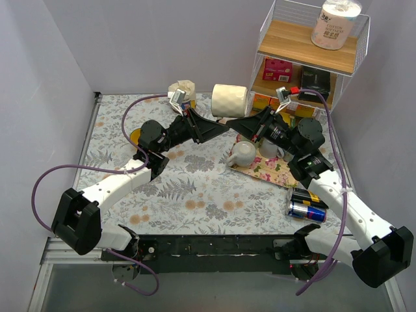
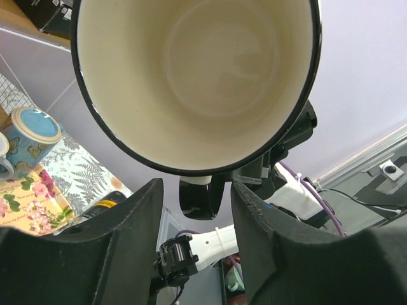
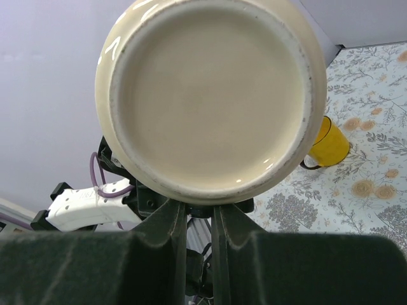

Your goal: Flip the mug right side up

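The cream mug (image 1: 229, 99) with a black rim hangs in the air on its side, between the two grippers. In the left wrist view its open mouth (image 2: 197, 76) faces the camera. In the right wrist view its base (image 3: 210, 95) faces the camera. My right gripper (image 1: 239, 123) (image 3: 200, 213) is shut just under the mug, apparently on its handle, which the mug body hides. My left gripper (image 1: 221, 128) (image 2: 196, 190) is open below the rim; its fingers stand apart on either side of the right gripper's tips and do not touch the mug.
A floral tray (image 1: 276, 174) right of centre holds a white mug upside down and a blue butterfly mug (image 1: 270, 148) (image 2: 28, 130). A yellow cup (image 1: 134, 136) (image 3: 329, 141) stands at the left. Cans (image 1: 307, 207) lie at front right. A wire shelf rack (image 1: 305, 52) stands at back right.
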`<state>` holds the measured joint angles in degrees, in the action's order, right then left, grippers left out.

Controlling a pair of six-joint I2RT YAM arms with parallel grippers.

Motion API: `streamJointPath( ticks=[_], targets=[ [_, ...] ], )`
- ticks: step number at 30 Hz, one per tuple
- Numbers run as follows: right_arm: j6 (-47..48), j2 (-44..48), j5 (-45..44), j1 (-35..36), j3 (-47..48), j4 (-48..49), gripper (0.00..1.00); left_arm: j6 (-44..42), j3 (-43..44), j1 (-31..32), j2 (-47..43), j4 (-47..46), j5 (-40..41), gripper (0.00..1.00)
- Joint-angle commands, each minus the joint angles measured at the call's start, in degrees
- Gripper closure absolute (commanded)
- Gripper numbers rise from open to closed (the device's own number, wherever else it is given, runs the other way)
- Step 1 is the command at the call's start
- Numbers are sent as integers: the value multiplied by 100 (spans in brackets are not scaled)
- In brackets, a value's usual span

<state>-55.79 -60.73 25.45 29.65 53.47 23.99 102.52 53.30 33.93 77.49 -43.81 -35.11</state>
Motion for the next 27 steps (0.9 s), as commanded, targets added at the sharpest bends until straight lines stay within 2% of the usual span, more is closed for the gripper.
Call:
streamJointPath(
  ticks=[1,14,19,24,27],
  targets=[
    [-63,255,65,32,93,756,99,-39,23,17,-252,-136,312,55],
    [-72,290,170,50,-56,765,99,58,5,8,-226,-277,593,71],
    [-46,360,144,41,-135,774,99,22,-39,8,-278,-206,707,72],
    [-37,430,162,41,-188,695,99,57,-135,8,-340,-251,883,65],
    [-28,465,162,41,-232,634,99,66,-127,8,-340,-233,971,65]
  ],
)
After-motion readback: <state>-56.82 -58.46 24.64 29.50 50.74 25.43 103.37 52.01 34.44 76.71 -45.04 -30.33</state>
